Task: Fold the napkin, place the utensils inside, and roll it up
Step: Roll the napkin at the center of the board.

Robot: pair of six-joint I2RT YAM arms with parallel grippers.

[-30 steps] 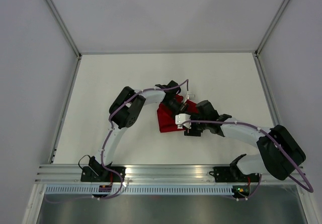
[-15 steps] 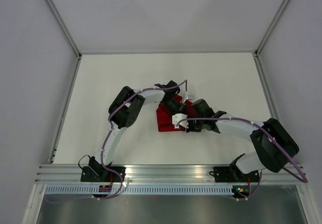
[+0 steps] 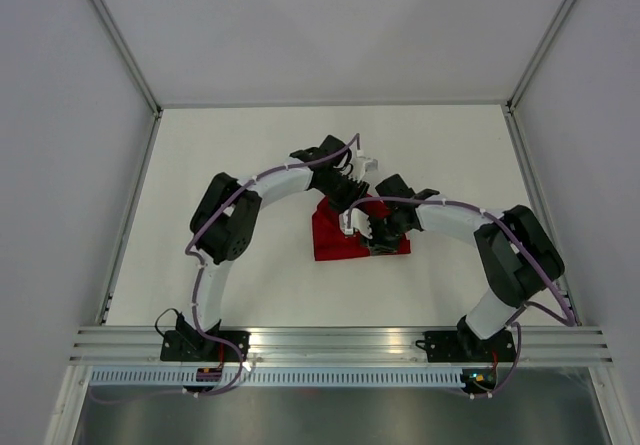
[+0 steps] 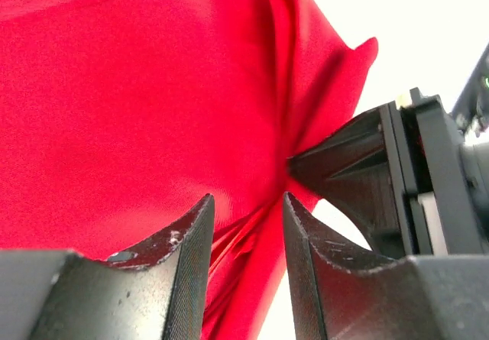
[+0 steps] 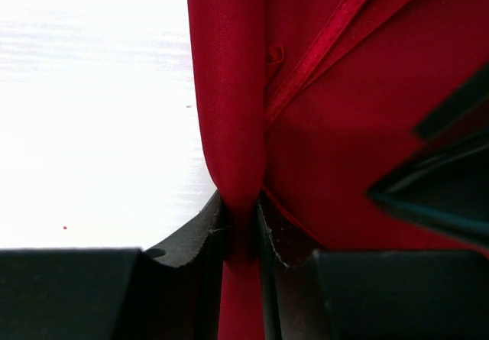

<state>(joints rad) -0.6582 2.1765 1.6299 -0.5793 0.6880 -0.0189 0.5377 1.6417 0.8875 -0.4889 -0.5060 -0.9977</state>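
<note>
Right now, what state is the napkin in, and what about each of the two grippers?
napkin: bunched and partly folded on the table, one fold pinched, not rolled up.
right gripper: shut on a fold of the napkin.
left gripper: open, jaws a little apart, with napkin cloth showing in the gap.

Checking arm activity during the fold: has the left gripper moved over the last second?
Yes. The left gripper shifted farther from the aluminium rail at the near edge.
</note>
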